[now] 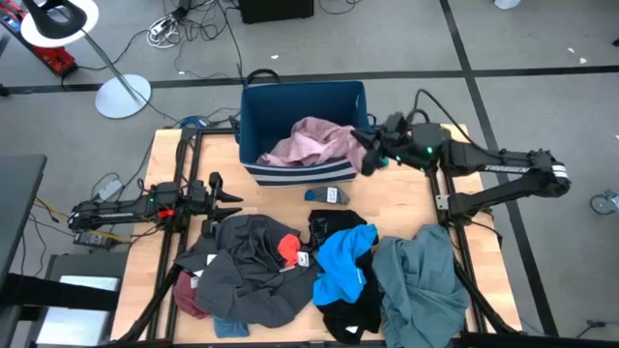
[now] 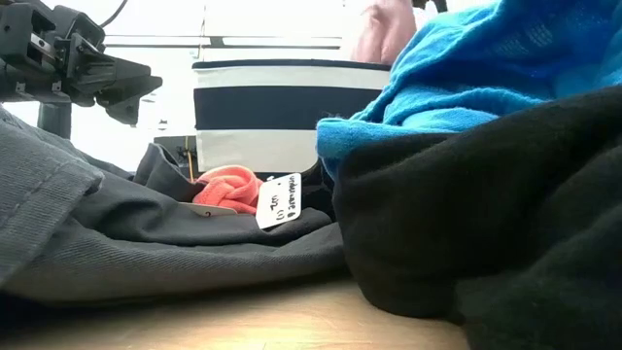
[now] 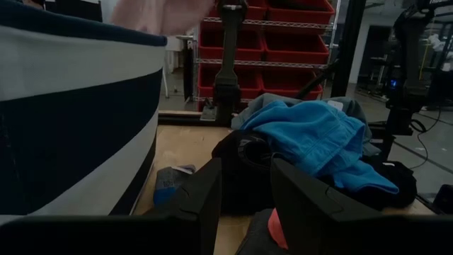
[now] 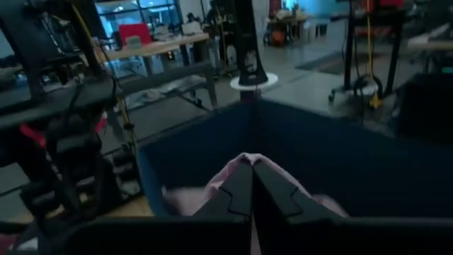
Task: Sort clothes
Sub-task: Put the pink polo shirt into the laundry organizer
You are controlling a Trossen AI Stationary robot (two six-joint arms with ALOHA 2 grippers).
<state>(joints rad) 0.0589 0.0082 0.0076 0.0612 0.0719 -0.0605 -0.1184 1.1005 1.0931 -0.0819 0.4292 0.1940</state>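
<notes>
The right gripper (image 1: 368,155) is pinching the dusty pink garment (image 1: 311,143) over the navy bin (image 1: 253,108), fingers clenched on its fabric. The left gripper (image 1: 229,198), jaws parted, is hovering beside the dark grey garment (image 1: 247,263) on the table (image 1: 271,201).

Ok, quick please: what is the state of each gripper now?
Left gripper: jaws open, holding nothing.
Right gripper: jaws shut on the pink garment over the bin.

Grey floor (image 1: 542,39) with dark seams surrounds the wooden table (image 1: 455,217). A white round-based lamp (image 1: 121,95) and loose cables (image 1: 169,29) lie beyond. Red shelf bins (image 3: 283,42) line the far wall.
</notes>
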